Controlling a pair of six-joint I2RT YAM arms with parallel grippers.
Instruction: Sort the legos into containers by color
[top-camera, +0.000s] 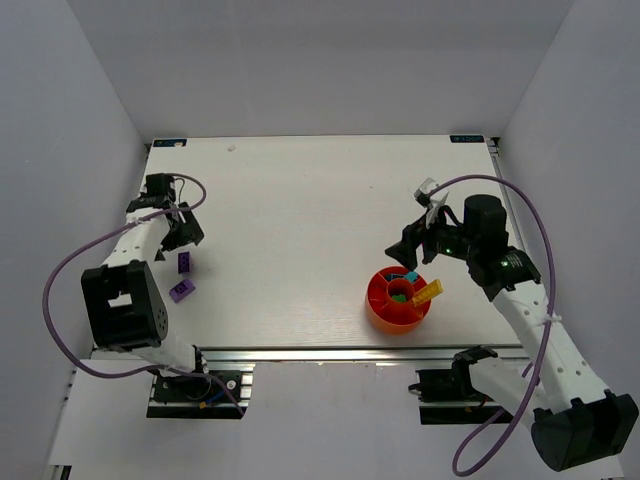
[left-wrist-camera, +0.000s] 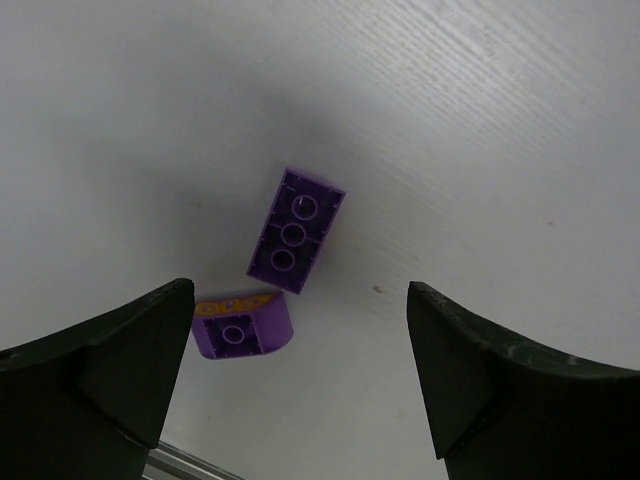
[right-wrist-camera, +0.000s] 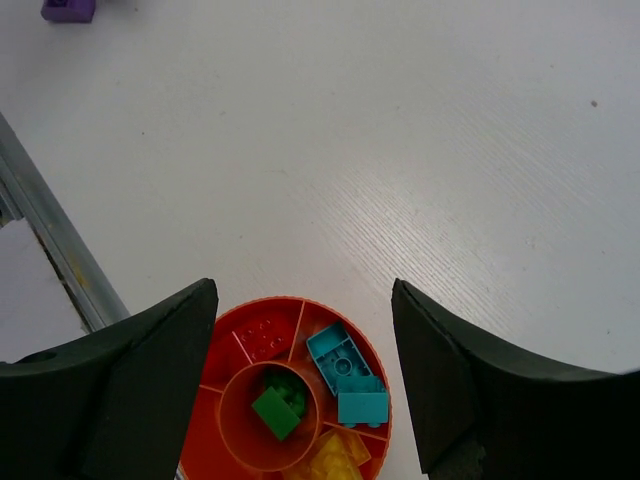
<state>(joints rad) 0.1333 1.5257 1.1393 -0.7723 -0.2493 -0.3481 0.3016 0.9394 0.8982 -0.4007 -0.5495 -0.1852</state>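
Two purple legos lie on the white table at the left: a long brick (top-camera: 185, 262) (left-wrist-camera: 295, 231) and a curved one with a yellow printed face (top-camera: 181, 291) (left-wrist-camera: 242, 325). My left gripper (top-camera: 178, 226) (left-wrist-camera: 300, 375) is open and empty, hovering just above them. The round orange-red tray (top-camera: 378, 300) (right-wrist-camera: 222, 330) sits at the right front. It holds green legos (right-wrist-camera: 280, 403) in its central cup, cyan legos (right-wrist-camera: 348, 374), a red lego (right-wrist-camera: 262, 337) and yellow legos (right-wrist-camera: 335, 458) in its wedges. My right gripper (top-camera: 412, 245) (right-wrist-camera: 303, 380) is open and empty above the tray.
The table's front aluminium rail (top-camera: 300, 355) (right-wrist-camera: 55, 245) runs close to the tray and the purple legos. A yellow lego (top-camera: 427, 292) sticks out over the tray's right rim. Grey walls enclose the table on three sides.
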